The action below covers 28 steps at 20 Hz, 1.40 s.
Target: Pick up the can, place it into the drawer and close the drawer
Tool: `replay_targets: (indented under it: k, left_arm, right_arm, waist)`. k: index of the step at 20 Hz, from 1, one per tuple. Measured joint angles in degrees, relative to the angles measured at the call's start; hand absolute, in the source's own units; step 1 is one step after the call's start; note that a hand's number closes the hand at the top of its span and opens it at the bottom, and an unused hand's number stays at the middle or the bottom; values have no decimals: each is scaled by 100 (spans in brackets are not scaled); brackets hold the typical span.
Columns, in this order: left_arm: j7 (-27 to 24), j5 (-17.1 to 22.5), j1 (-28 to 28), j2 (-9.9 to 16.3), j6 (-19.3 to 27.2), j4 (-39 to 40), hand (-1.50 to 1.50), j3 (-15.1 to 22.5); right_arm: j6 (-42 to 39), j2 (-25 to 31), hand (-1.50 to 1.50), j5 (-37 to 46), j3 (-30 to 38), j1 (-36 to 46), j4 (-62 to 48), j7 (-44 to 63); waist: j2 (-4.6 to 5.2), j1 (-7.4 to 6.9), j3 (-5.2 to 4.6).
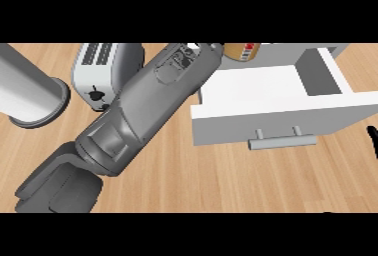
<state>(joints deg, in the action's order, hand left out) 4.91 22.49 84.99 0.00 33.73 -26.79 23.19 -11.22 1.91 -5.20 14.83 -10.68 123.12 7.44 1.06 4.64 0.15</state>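
Head view: the left hand (193, 50), its fingers hidden behind its forearm so their state could not be told, reached to the can (241, 51) at the open drawer (251, 82)'s far left corner. The right hand (372, 137) showed only as a sliver right of the drawer. Carrying the can well meant lifting it over the drawer's wall before lowering.

A white toaster (100, 75) with two top slots stands at the far left of the wooden desk (221, 175); a grey cylinder (29, 92) stands just left of it

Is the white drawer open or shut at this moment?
Open. The drawer is pulled out toward the viewer, its white inside shows from above, and its handle stands forward on the front panel.
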Motion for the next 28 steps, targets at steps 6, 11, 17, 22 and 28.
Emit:
replay_targets:
  k: [6, 11, 17, 22, 28]
  left_arm:
    - [-267, 231, -2, 0, 198, 260, 150, 346]
    - [-421, 350, -92, 0, 302, 415, 150, 666]
    - [-603, 468, -192, 0, 436, 560, -150, 929]
    - [-681, 603, -312, 1, 670, 595, -150, 1099]
    - [-829, 774, -364, 1, 869, 659, -150, 1179]
  right_arm:
    - [26, 86, -150, 0, 16, 259, -133, 72]
    - [67, 69, -150, 67, -60, 372, -147, 96]
    - [88, 82, -150, 170, -139, 519, -241, 71]
    - [38, 148, -150, 102, -89, 558, -256, 65]
    - [16, 148, -150, 94, -130, 520, -164, 104]
  waist:
    - [32, 96, 2]
    - [50, 171, 2]
    - [79, 245, 4]
    - [82, 296, 4]
    - [81, 302, 0]
